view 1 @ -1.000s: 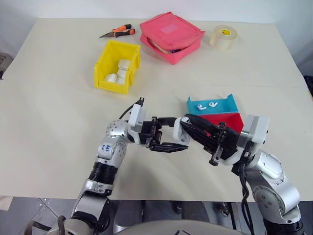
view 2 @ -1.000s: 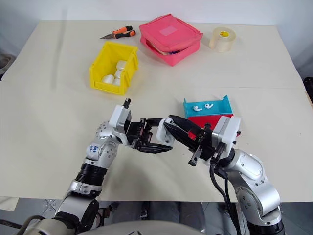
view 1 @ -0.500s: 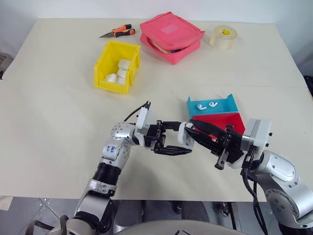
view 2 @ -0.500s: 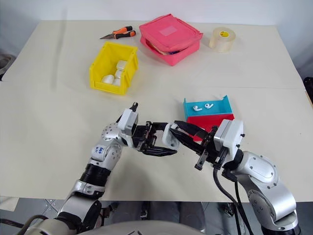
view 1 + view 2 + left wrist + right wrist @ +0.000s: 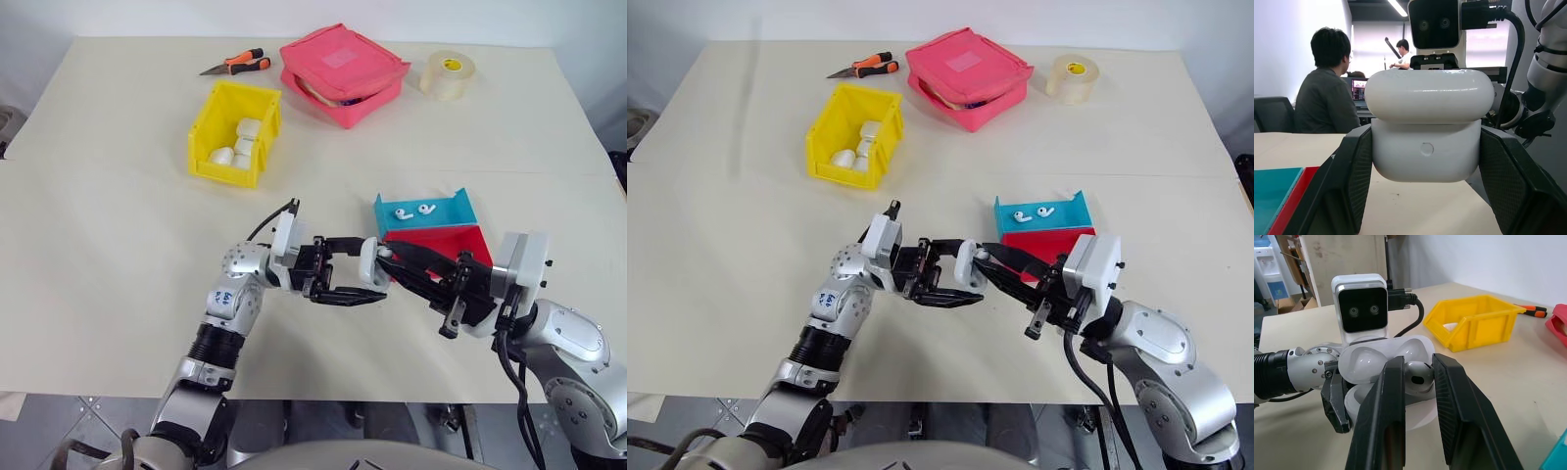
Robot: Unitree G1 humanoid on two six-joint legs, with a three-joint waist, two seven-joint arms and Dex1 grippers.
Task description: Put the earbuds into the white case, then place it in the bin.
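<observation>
Two grippers meet nose to nose over the front of the table [image 5: 118,245]. The left gripper [image 5: 355,270] is clamped on the white case [image 5: 369,264], black fingers [image 5: 1349,176] pressing its two sides and holding it off the surface. The case's hinged lid stands open. The right gripper [image 5: 392,259] points straight at it, fingers [image 5: 1382,416] drawn close together on a small white earbud [image 5: 1418,376], right at the mouth of the open case. Whether the bud is already seated in the case I can't tell.

Just beyond the right arm, a blue tray [image 5: 426,211] holds two more earbuds [image 5: 412,210] lying side by side, with a red tray [image 5: 449,241] touching its near edge.

The bin [image 5: 233,133], bright yellow, sits farther back and to the left, well apart from both grippers, with several white cases already inside. Behind it, a pink zip pouch [image 5: 343,71], orange-handled pliers [image 5: 238,65] and a roll of tape [image 5: 449,74] line the far side of the table.

In the left wrist view, two people [image 5: 1327,88] are in the background, the nearer one seated and turned away.
</observation>
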